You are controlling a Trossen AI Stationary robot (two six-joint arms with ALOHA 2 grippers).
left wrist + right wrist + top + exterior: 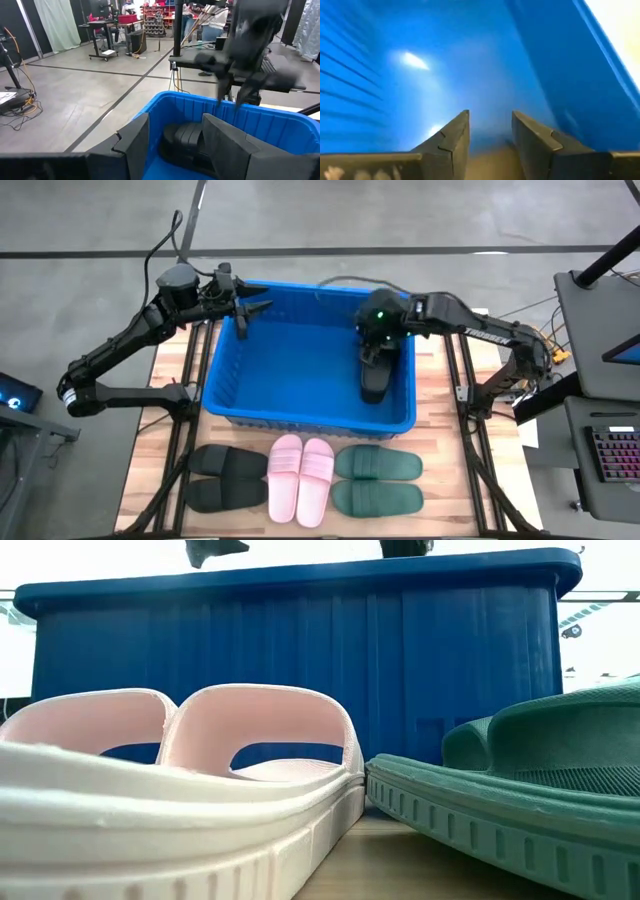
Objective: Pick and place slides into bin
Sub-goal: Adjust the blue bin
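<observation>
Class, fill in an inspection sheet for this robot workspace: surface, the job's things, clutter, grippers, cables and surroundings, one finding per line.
Surface: wooden table, with black rails along its right side.
Job's things: blue bin mid-table with one black slide inside by its right wall. In front, in a row: black pair, pink pair, green pair.
Clutter: nothing seen.
Grippers: left gripper open, empty, above the bin's far left corner. Right gripper open, above the black slide inside the bin; contact cannot be told.
Cables: one runs along the floor behind the left arm; more beside the right arm.
Surroundings: concrete floor; keyboard on a stand at right.
</observation>
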